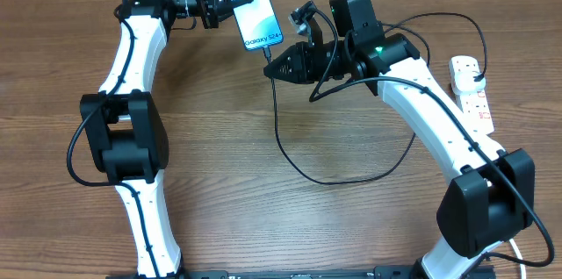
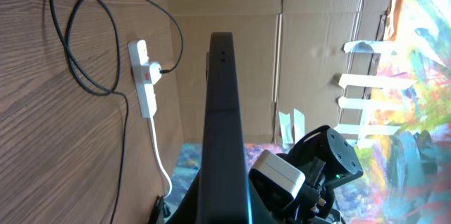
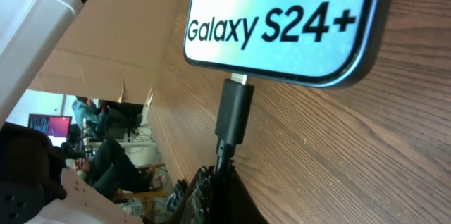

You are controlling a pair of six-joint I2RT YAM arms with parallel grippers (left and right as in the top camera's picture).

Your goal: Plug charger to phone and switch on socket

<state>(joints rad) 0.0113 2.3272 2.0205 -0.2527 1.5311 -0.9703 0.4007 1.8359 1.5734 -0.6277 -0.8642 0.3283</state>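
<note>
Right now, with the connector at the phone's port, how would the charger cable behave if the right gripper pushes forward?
The charger's cable is probably floppy: it lies in loose loops, so it should trail without resisting. Its connector looks stiff and short, likely passing the push straight into the phone.

Light is even and soft for you overhead; only faint shadows on the surface (image 1: 290, 226). Just above your right pincer (image 3: 220, 182) the phone (image 3: 282, 27) screen glows bright, lettering sharp. Left of the pincer, the background room (image 3: 91, 132) goes soft and dim.
</note>
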